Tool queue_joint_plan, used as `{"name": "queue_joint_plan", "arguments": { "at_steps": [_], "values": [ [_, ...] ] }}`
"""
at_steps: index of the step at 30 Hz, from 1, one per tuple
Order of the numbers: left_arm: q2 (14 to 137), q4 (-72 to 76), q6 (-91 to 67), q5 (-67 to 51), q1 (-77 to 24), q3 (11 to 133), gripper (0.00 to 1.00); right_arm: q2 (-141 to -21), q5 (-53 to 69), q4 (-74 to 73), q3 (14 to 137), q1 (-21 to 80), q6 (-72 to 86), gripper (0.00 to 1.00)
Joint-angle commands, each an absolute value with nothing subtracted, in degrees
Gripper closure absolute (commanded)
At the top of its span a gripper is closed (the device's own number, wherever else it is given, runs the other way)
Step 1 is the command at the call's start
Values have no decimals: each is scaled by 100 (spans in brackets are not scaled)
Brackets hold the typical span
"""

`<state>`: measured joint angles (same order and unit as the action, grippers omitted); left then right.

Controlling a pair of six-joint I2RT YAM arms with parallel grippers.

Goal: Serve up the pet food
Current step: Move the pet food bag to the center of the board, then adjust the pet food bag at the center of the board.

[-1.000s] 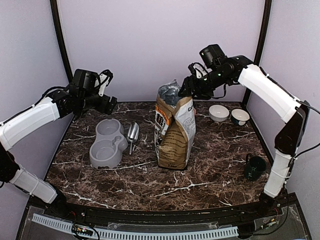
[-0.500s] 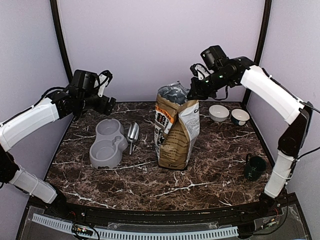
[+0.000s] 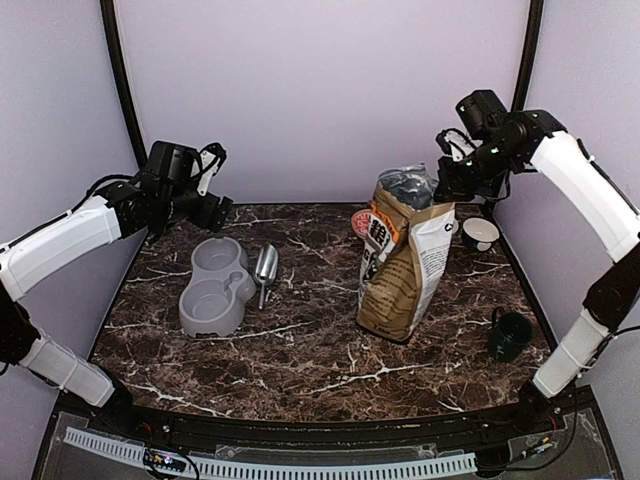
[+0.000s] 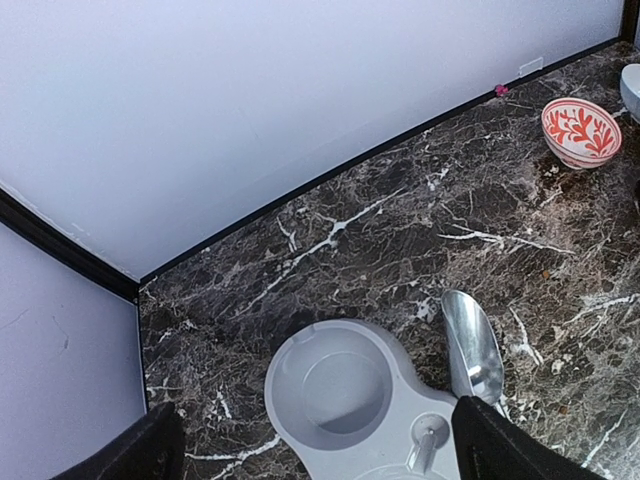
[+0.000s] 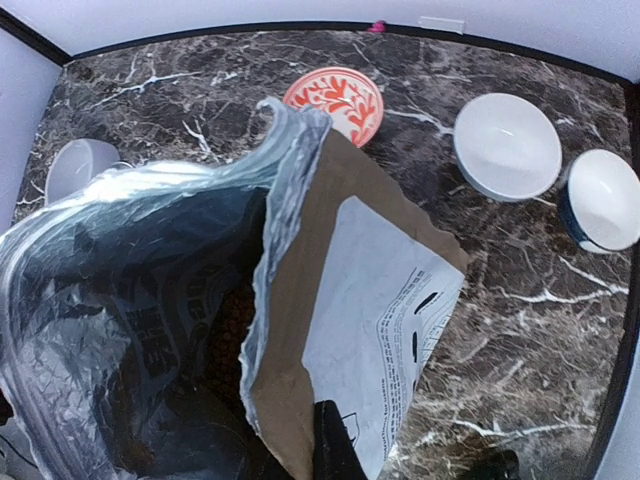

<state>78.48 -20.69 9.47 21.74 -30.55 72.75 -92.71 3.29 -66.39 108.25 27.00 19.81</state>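
Observation:
The pet food [image 5: 228,338] shows as reddish-brown kibble deep inside the open brown printed bag [image 3: 403,270], which stands tilted right of the table's middle. My right gripper [image 3: 449,190] is shut on the bag's torn top edge [image 5: 290,400]; in the right wrist view one dark finger [image 5: 335,450] presses on the outer paper. The grey double bowl [image 3: 213,286] lies at the left with a metal scoop [image 3: 265,266] beside it. My left gripper [image 3: 214,210] hovers open above the bowl's far end; the left wrist view shows the far well [image 4: 335,385] holding nothing and the scoop [image 4: 470,342].
A red patterned bowl [image 3: 361,222] sits behind the bag's left side. A dark-rimmed bowl [image 3: 480,233] stands at the back right, and the right wrist view shows a white bowl [image 5: 507,145] beside it. A dark green cup [image 3: 509,336] stands near the right edge.
My right gripper shut on the bag's top edge and pulled the bag to the right, uncovering the red bowl. The left arm stayed put.

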Motion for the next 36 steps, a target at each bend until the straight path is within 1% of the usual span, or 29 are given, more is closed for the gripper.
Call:
{"name": "queue_joint_plan", "arguments": {
  "at_steps": [1,9,18,22,26,36],
  "values": [
    [7891,-1960,984,2228,-3065,7206,4,-8456,156,-6270,10978,2351,1628,100],
    [7945,-1986,957,2188,-3063,7231,4,-8227,-54,-6654,11122,1968,1345,100],
    [7867,-1994,953,2171,-3065,7233,5,-8475,157,-6553,11085,1998,1550,100],
    [7853,-1994,956,2162,-3067,7233,5,-8680,21,-6447,11127,2173,1717,100],
    [7857,-2004,967,2186,-3064,7233,5,-9071,-237,-6444,11390,2533,1846,100],
    [7752,-1993,976,2180,-3066,7237,4,-10702,-382,-6376,12549,3446,2211,100]
  ]
}}
